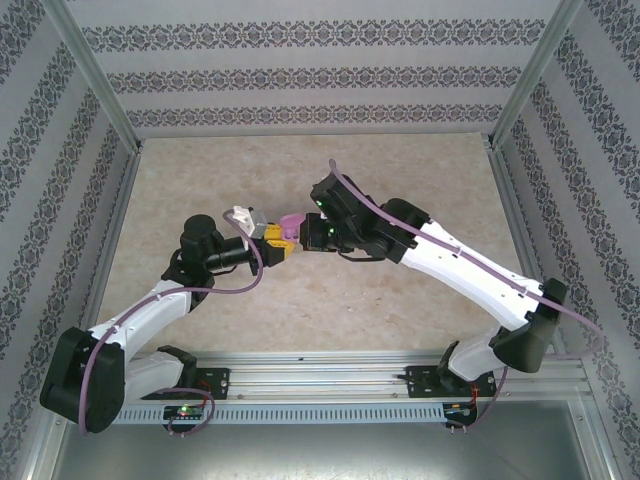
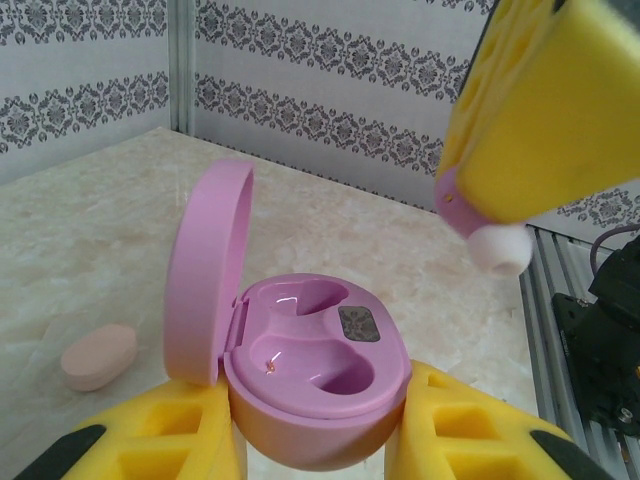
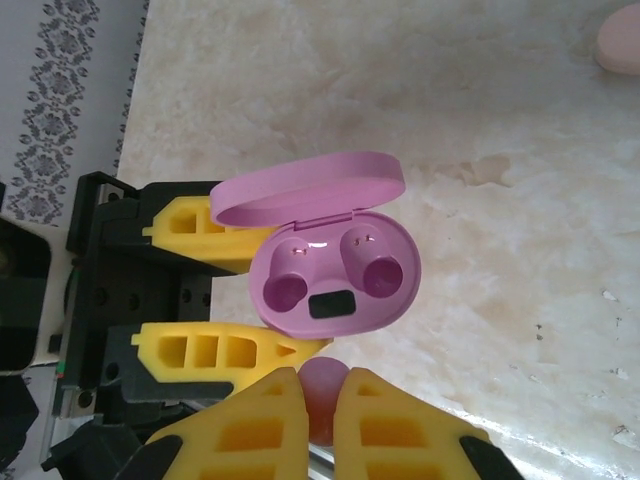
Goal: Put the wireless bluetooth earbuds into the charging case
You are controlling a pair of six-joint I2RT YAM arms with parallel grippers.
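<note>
The purple charging case (image 2: 310, 385) is smooth plastic, glossy in its moulded tray and a softer satin on the raised lid (image 2: 205, 270). Either side of the case, the left gripper's fingers (image 2: 170, 440) are matt yellow plastic. Above it, the earbud (image 2: 497, 248) shows a matt whitish tip. The tabletop (image 2: 90, 220) beneath is smooth, marble-patterned and faintly shiny.

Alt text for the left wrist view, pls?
An open, empty purple case, lid up at left, is clamped in the left pincer. The right pincer holds a bud, pale tip down, above and right of it. A pale oval lies on the table at left.
</note>
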